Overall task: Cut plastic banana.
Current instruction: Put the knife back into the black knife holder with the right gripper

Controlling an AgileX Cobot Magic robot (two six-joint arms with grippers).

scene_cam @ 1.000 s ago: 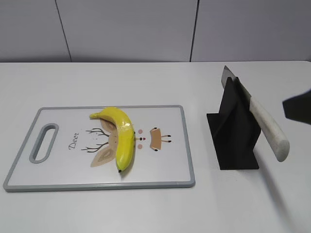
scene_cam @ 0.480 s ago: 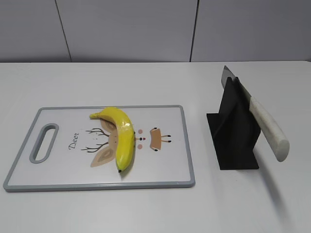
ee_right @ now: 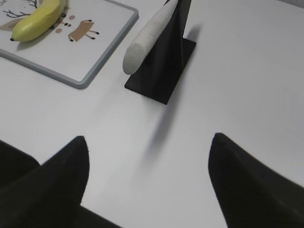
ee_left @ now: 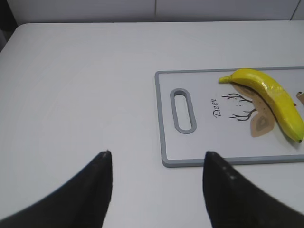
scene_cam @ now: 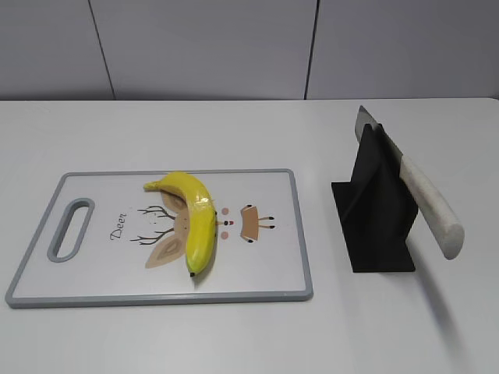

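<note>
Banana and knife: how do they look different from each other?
The banana is yellow and curved; the knife is straight, with a pale handle and a grey blade. The banana lies flat on the cutting board; the knife leans at a slant in its black stand, handle sticking out. The banana is whole and uncut. Both are long and thin, and no tool is touching either one.
</note>
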